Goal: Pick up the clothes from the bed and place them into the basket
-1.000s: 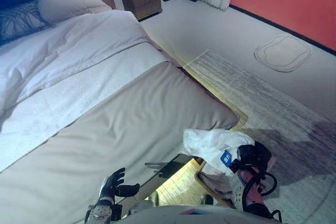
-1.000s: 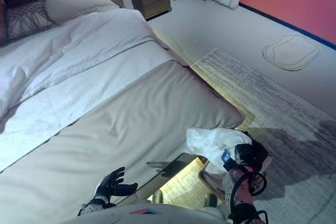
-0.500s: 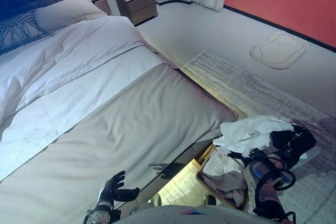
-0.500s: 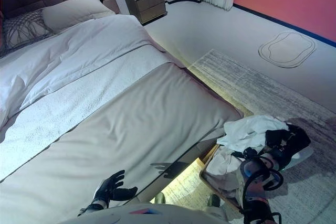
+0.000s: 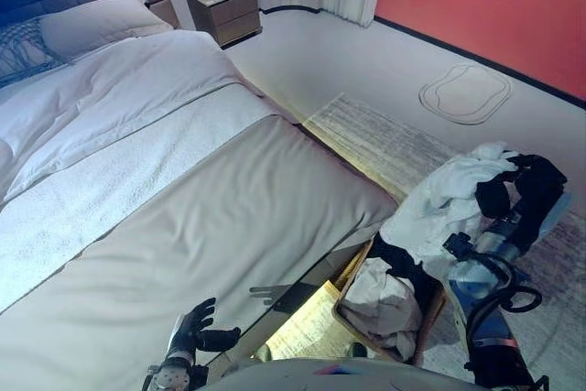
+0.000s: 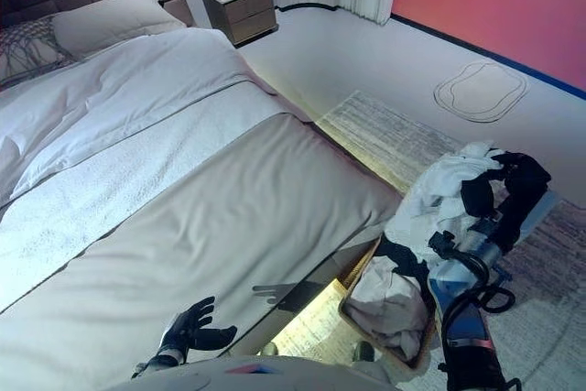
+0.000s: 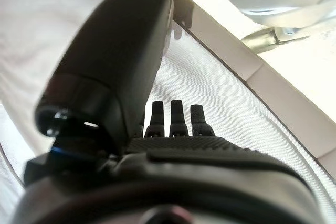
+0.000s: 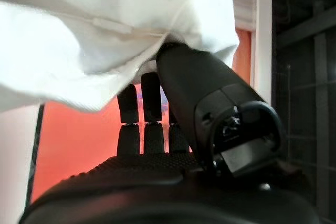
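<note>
Bed (image 5: 211,217): grey cover, bare.
Basket (image 5: 352,329): on floor beside bed, clothes inside.
R hand (image 5: 517,191): raised, gripping white shirt (image 5: 439,203) above basket.
L hand (image 5: 194,331): fingers spread, holding nothing.

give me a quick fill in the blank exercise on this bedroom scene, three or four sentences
The right hand holds a ____ garment raised above the floor.
The basket stands on the floor beside the ____.
The left hand, holding nothing, hovers with its fingers ____ over the bed's near edge.
The nightstand stands next to the bed's ____.

Missing words: white; bed; open; headboard
</note>
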{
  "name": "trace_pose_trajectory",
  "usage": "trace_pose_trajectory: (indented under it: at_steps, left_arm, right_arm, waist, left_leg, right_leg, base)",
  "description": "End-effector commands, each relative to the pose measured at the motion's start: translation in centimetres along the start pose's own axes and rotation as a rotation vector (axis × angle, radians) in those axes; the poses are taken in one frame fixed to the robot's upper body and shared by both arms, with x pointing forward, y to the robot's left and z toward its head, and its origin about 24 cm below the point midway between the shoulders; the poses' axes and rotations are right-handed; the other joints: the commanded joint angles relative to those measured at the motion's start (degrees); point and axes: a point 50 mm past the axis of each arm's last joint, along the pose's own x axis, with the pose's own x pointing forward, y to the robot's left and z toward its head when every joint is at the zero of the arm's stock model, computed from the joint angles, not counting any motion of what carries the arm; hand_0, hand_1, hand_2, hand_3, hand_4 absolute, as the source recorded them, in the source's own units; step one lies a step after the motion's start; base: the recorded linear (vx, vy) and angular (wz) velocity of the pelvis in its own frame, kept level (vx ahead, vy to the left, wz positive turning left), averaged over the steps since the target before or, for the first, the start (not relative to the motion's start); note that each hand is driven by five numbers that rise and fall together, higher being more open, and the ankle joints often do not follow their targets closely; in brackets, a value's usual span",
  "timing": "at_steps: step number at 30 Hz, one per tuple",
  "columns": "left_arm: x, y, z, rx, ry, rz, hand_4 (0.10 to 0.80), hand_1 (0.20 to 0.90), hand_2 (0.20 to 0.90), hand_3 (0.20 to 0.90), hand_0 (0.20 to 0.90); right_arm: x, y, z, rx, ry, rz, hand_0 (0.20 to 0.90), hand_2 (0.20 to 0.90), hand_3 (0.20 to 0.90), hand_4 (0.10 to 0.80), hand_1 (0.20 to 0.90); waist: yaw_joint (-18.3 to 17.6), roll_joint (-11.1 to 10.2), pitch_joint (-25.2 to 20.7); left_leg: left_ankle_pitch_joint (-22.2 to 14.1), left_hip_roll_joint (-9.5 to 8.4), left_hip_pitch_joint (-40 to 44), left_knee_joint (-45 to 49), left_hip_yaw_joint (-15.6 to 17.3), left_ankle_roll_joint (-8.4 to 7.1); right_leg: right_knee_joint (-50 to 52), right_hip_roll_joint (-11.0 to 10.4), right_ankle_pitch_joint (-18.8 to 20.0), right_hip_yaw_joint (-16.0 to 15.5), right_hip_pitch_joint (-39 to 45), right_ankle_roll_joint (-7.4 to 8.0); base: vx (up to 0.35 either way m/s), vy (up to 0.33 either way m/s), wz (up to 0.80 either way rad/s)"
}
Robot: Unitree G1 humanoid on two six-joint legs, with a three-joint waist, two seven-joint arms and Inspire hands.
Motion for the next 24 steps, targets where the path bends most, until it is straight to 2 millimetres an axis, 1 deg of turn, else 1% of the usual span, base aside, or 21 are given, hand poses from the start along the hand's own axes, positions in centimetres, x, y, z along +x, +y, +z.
trace_pose_trajectory:
  at_steps: [1,3,5,6,10,13,14,17,19,22,24]
  left_arm:
    - [0.8,2.1,2.3,0.051,-0.08,0.043,0.8,0.9,0.9,0.9,0.9]
    - [0.8,2.0,2.4,0.055,-0.082,0.041,0.8,0.9,0.9,0.9,0.9]
    - [0.9,2.2,2.5,0.063,-0.08,0.038,0.8,0.9,0.9,0.9,0.9]
    - [0.9,2.2,2.6,0.069,-0.08,0.035,0.8,0.9,0.9,0.9,0.9]
    - [1.0,2.5,2.8,0.087,-0.078,0.032,0.8,0.9,0.9,0.9,0.9]
    - [1.1,2.6,2.7,0.106,-0.072,0.024,0.8,0.9,0.9,0.9,0.9]
    - [1.1,2.6,2.7,0.118,-0.071,0.019,0.8,0.9,0.9,0.9,0.9]
    - [1.1,2.5,2.7,0.131,-0.072,0.01,0.8,0.9,0.9,0.9,0.9]
    - [1.0,2.4,2.6,0.145,-0.073,-0.001,0.8,0.9,0.9,0.9,0.9]
    - [1.1,2.2,2.5,0.162,-0.072,-0.016,0.8,0.9,0.9,0.9,0.9]
    - [0.9,2.1,2.2,0.175,-0.07,-0.03,0.8,0.9,0.9,0.9,0.9]
  right_arm:
    - [1.3,0.5,0.9,0.113,0.019,0.037,0.3,0.3,0.2,0.1,0.3]
    - [0.3,0.4,-0.9,0.072,0.105,0.04,0.3,0.3,0.2,0.1,0.3]
    - [-0.3,0.4,-2.1,0.006,0.151,0.056,0.3,0.3,0.2,0.1,0.3]
    - [-0.4,0.3,-2.7,0.009,0.181,0.05,0.3,0.3,0.2,0.1,0.3]
    - [-0.9,0.1,-4.5,-0.095,0.25,0.058,0.3,0.3,0.2,0.1,0.3]
    - [-1.9,-0.4,-6.4,-0.146,0.354,0.047,0.3,0.3,0.2,0.1,0.3]
    - [-2.3,-0.7,-7.1,-0.16,0.39,0.028,0.3,0.3,0.2,0.1,0.3]
    - [-3.1,-1.3,-8.5,-0.188,0.458,-0.016,0.3,0.3,0.2,0.1,0.3]
    - [-3.7,-2.1,-9.7,-0.191,0.528,-0.074,0.3,0.3,0.2,0.1,0.3]
    - [-4.3,-2.9,-10.7,-0.204,0.595,-0.142,0.3,0.3,0.2,0.1,0.3]
    - [-4.7,-3.9,-11.5,-0.223,0.645,-0.214,0.3,0.3,0.2,0.1,0.3]
  waist:
    - [0.37,-1.23,-2.01]
    - [0.48,-1.41,-1.77]
    - [0.6,-1.44,-1.58]
    - [0.73,-1.44,-1.47]
    - [1.41,-1.26,-1.22]
    - [1.83,-0.99,-1.07]
    - [2.08,-0.86,-0.99]
    - [2.63,-0.42,-0.8]
    - [3.19,0.08,-0.72]
    - [3.82,0.66,-0.74]
    - [4.29,1.2,-0.9]
  left_leg:
    - [0.08,0.92,-3.04,0.06,-3.36,-0.73]
    - [0.08,0.95,-2.97,0.06,-3.31,-0.65]
    - [0.04,0.93,-2.89,0.06,-3.2,-0.61]
    - [0.01,0.88,-2.84,0.06,-3.22,-0.59]
    - [-0.06,0.7,-2.84,0.06,-3.48,-0.64]
    - [-0.23,0.52,-2.61,0.06,-3.66,-0.56]
    - [-0.29,0.44,-2.53,0.06,-3.76,-0.48]
    - [-0.29,0.28,-2.52,0.06,-3.97,-0.44]
    - [-0.29,0.0,-2.47,0.06,-4.29,-0.33]
    - [-0.37,-0.26,-2.42,0.06,-4.66,-0.22]
    - [-0.39,-0.47,-2.32,0.06,-4.8,-0.23]
  right_leg:
    - [1.32,-2.67,0.71,-1.39,1.85,2.98]
    - [1.29,-2.8,0.92,-1.53,1.86,3.06]
    - [1.25,-2.9,1.07,-1.62,1.91,3.14]
    - [1.21,-2.92,1.11,-1.67,1.98,3.15]
    - [1.09,-3.12,1.28,-2.07,2.12,3.26]
    - [1.08,-3.35,1.3,-2.35,2.34,3.38]
    - [1.11,-3.4,1.27,-2.51,2.43,3.36]
    - [1.1,-3.52,1.33,-2.92,2.54,3.36]
    - [1.03,-3.69,1.33,-3.21,2.74,3.33]
    - [0.99,-3.88,1.27,-3.55,2.93,3.31]
    - [0.88,-4.05,1.28,-3.81,3.19,3.4]
  base:
    - [-0.032,0.002,-0.04]
    - [0.0,0.0,0.0]
    - [0.0,0.0,0.0]
    - [0.0,0.0,0.0]
    - [0.0,0.0,0.0]
    - [0.025,-0.008,0.02]
    - [0.036,-0.017,0.04]
    - [0.009,-0.006,0.01]
    - [0.039,-0.002,0.07]
    - [0.047,-0.008,0.17]
    - [0.061,-0.01,0.03]
